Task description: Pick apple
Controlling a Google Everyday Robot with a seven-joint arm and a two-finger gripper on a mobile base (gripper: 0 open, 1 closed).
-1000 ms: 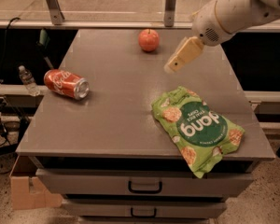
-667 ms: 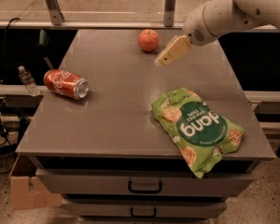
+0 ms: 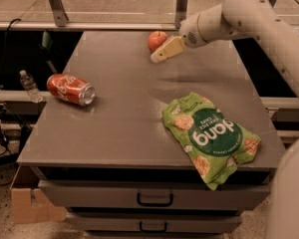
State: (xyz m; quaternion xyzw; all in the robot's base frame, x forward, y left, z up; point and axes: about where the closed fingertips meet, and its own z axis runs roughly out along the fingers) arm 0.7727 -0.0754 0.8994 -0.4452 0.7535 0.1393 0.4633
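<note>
The apple (image 3: 156,40) is small, round and red-orange, sitting near the far edge of the grey table (image 3: 124,118). My gripper (image 3: 158,55), with tan fingers, hangs just right of and in front of the apple, close to it; I cannot tell if it touches it. The white arm reaches in from the upper right.
A red soda can (image 3: 70,89) lies on its side at the table's left. A green snack bag (image 3: 211,137) lies at the front right, overhanging the edge. Drawers sit below the tabletop. A small plastic bottle (image 3: 29,85) stands off the table's left side.
My gripper has moved left and toward the far edge, from right of the apple to just beside it. The apple, can and bag have not moved.
</note>
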